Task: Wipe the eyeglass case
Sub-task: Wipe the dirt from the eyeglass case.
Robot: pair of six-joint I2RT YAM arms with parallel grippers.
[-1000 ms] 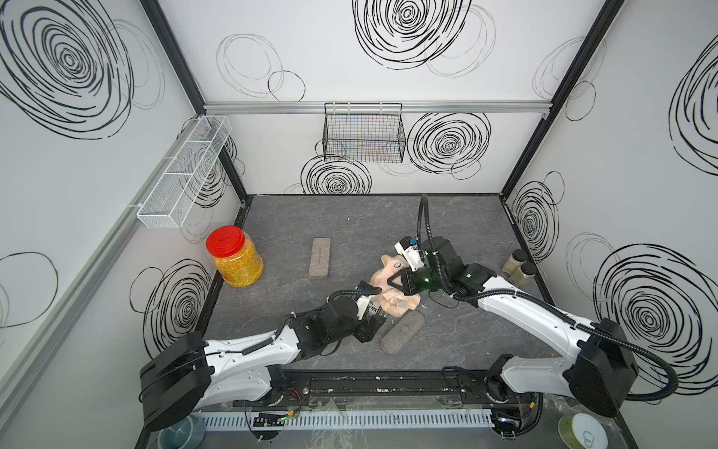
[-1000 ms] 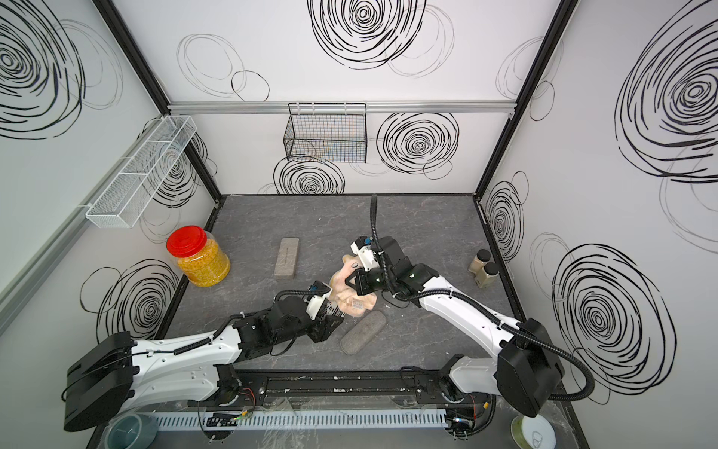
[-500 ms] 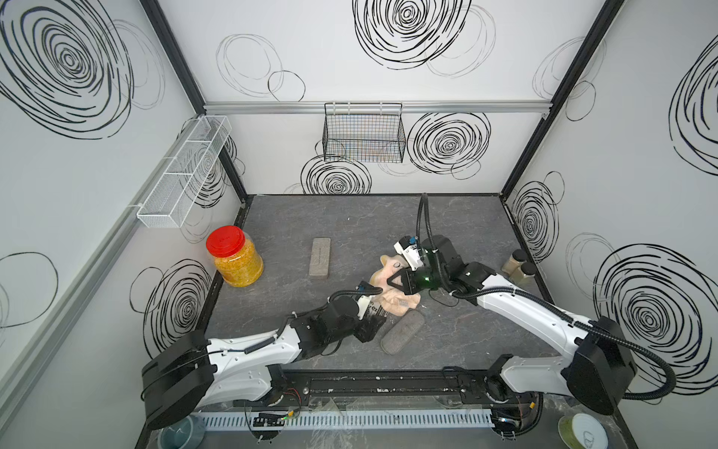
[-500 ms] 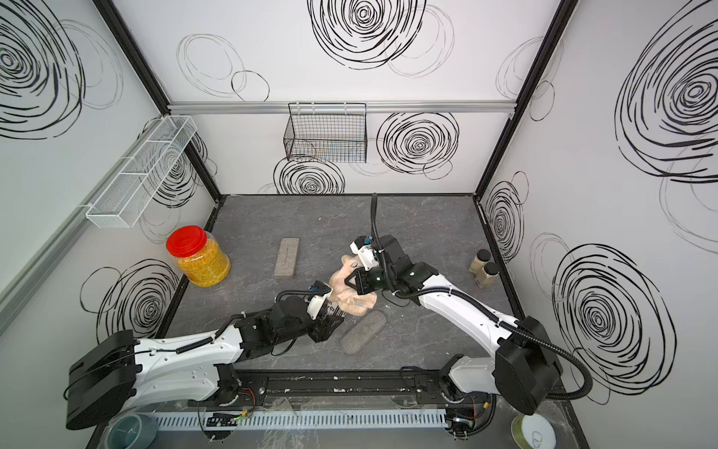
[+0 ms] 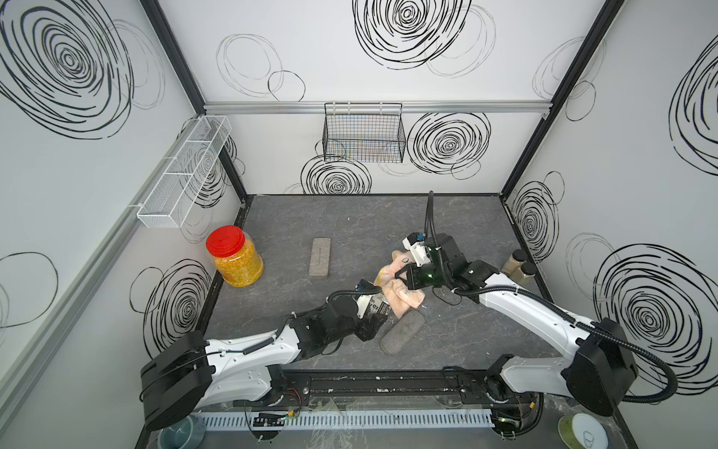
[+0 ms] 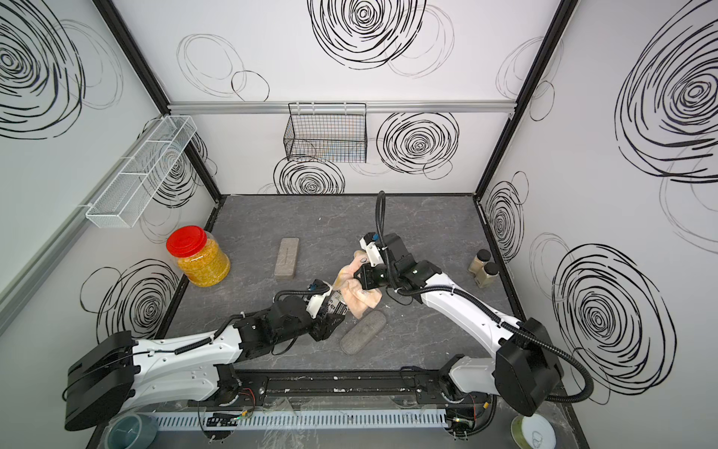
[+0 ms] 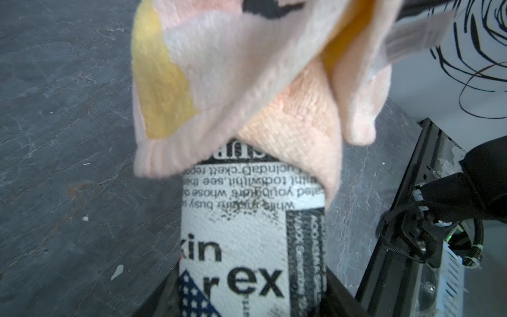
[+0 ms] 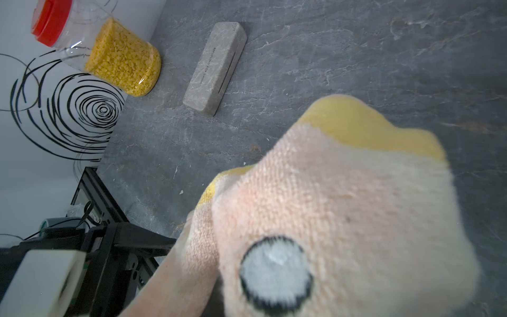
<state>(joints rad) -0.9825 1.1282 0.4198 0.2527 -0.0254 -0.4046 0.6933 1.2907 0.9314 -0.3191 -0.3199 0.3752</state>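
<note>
1. the left gripper [image 5: 373, 325] is clamping onto the eyeglass case [image 5: 379, 308] at the near middle of the table [image 5: 349, 217], with a jaw pressing on each long side.
2. in both top views the case is showing only as a sliver of newsprint pattern between the gripper and the cloth [image 5: 404, 300].
3. the left wrist view is giving far more: printed words are running across the case, and the cloth is draping over its far end and touching it.
4. the right gripper [image 5: 404, 276] is pinching shut on the pink-and-yellow cloth, its arm stretching in from the right.
5. in the right wrist view the cloth is filling the lower middle and right of the frame, a black-ringed white dot facing the camera, and it is hiding the fingers and the case.
6. that same view is showing lettering on the grey box [image 8: 215, 68] and yellow flakes in the red-lidded jar [image 8: 123, 66], both sitting on the far left.
7. a grey felt pouch [image 5: 402, 333] is lying just near of the cloth.
</note>
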